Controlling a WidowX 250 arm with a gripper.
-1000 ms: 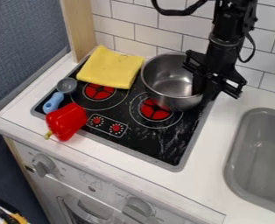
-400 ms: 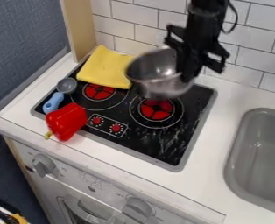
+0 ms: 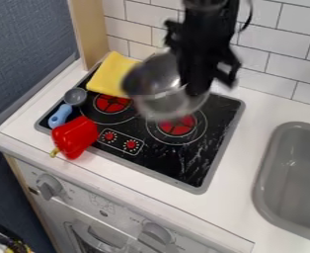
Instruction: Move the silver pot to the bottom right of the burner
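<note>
Above the black stovetop (image 3: 184,168), the silver pot (image 3: 159,86) hung tilted, its blurred bowl seemingly without contents, its right side gripped by the black pincer (image 3: 196,89).

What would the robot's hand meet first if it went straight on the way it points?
Pointing down, the hand would probably bring the held pot onto the black stove top first, near the right-hand red burner, though its height is unclear.

Setting: toy kitchen
Stove top (image 3: 207,159) is showing red burners; grey sink (image 3: 290,170) is sitting in white counter (image 3: 240,197); tiled wall (image 3: 276,59) is standing behind
</note>
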